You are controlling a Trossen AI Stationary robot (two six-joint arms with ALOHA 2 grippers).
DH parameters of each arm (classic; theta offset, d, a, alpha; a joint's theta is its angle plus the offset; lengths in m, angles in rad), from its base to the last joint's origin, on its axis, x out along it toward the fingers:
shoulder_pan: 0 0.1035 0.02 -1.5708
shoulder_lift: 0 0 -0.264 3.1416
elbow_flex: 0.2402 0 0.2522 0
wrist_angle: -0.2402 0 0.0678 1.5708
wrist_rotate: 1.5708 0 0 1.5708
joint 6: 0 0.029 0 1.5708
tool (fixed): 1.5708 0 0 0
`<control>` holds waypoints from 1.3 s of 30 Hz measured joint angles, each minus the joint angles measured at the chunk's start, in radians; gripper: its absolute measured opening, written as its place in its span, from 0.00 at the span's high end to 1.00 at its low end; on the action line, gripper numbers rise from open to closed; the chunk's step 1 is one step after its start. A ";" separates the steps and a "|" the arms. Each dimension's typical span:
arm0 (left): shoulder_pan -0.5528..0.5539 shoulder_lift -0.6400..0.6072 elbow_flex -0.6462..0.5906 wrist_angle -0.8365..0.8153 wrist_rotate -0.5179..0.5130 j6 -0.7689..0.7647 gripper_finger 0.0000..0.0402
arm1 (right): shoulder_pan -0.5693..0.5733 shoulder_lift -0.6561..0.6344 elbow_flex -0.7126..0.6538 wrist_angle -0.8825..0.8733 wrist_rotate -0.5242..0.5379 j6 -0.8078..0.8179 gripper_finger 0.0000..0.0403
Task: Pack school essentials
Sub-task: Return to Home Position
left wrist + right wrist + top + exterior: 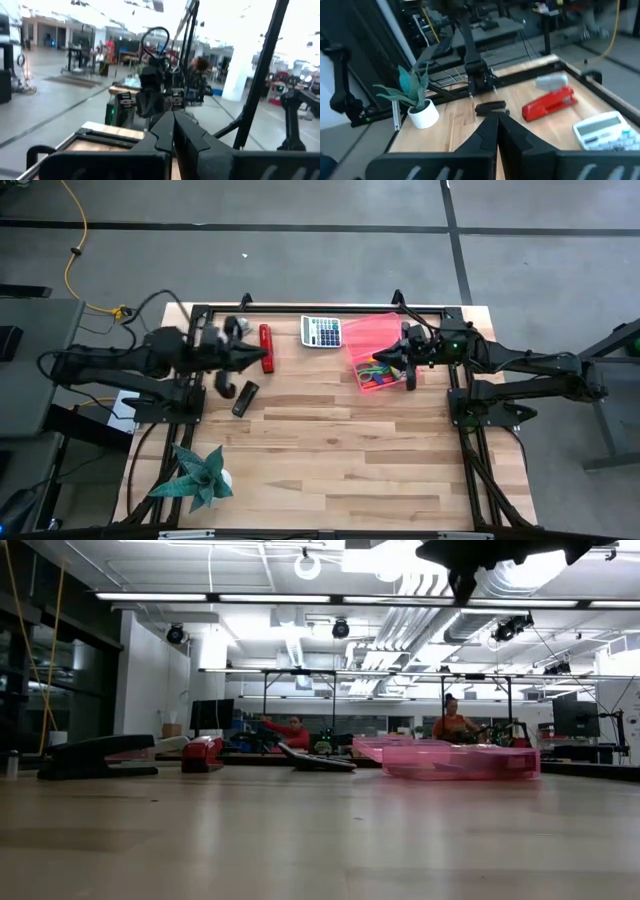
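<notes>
1. Left gripper (252, 360), fingers pressed together on nothing, hangs near the red stapler (266, 348).
2. Calculator (321, 331) lies on the wooden table (330, 460).
3. School essentials (375, 373) fill the pink box (368, 335); right gripper (385, 360), fingers together, hangs above.
4. Workshop behind: people (452, 722) at benches.

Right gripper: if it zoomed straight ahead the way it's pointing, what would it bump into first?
Probably the left arm across the table, dead ahead of the shut right gripper, though depth is unclear.
</notes>
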 joint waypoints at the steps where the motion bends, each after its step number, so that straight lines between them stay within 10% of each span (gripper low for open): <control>1: 0.000 -0.030 -0.023 0.006 0.000 0.001 1.00 | 0.004 0.000 0.000 0.007 0.000 -0.029 1.00; 21: 0.005 -0.159 -0.122 -0.049 0.009 -0.012 1.00 | 0.018 0.000 0.000 -0.006 -0.005 -0.097 1.00; 39: 0.028 -0.579 -0.713 0.275 0.044 -0.143 1.00 | 0.020 0.001 0.000 0.010 -0.006 0.073 1.00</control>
